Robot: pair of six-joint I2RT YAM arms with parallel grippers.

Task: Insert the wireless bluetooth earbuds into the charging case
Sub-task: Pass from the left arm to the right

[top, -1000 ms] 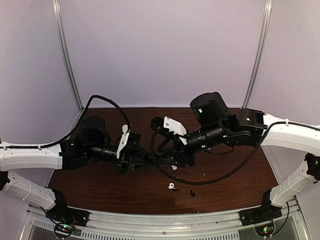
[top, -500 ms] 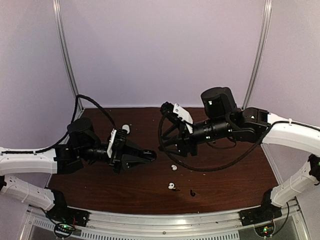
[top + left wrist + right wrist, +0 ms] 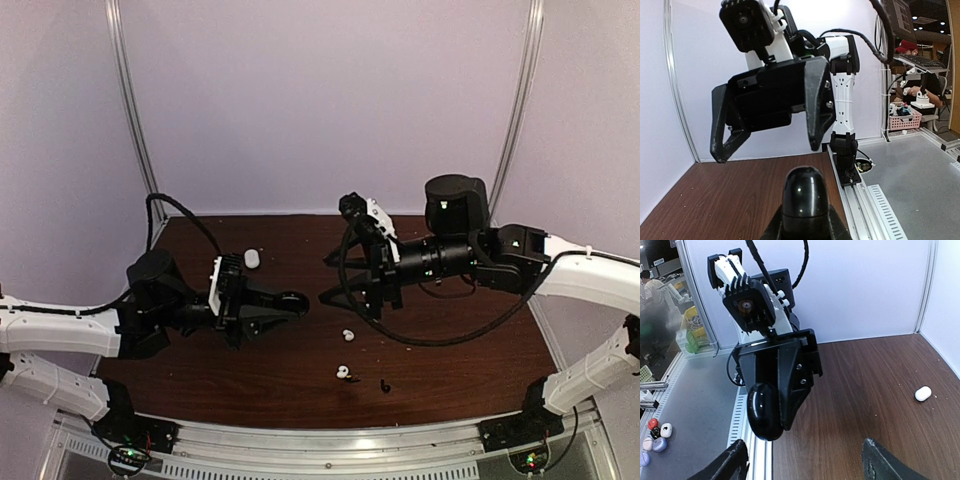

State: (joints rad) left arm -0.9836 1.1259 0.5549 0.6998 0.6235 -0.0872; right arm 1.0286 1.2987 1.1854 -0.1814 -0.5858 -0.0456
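Note:
My left gripper (image 3: pixel 805 227) is shut on a glossy black charging case (image 3: pixel 805 194), which is closed and points at the right gripper. From above, the case (image 3: pixel 292 302) hangs over the table's middle left. My right gripper (image 3: pixel 337 283) faces it a short way off, open and empty, with its fingers (image 3: pixel 816 107) spread wide. The right wrist view shows the held case (image 3: pixel 763 411) in the left gripper's jaws. Two white earbuds (image 3: pixel 347 335) (image 3: pixel 343 373) and two black earbuds (image 3: pixel 385 385) lie on the table near the front, below the right gripper.
A white case (image 3: pixel 251 258) lies toward the back left of the brown table (image 3: pixel 450 350), also seen as a white case (image 3: pixel 923 393) in the right wrist view. A metal rail (image 3: pixel 330 440) runs along the near edge. Several small coloured cases (image 3: pixel 655 437) lie beyond the table.
The two grippers were close together; they have drawn apart. The left arm has pulled back left with the black case. The right gripper has moved right and opened wider.

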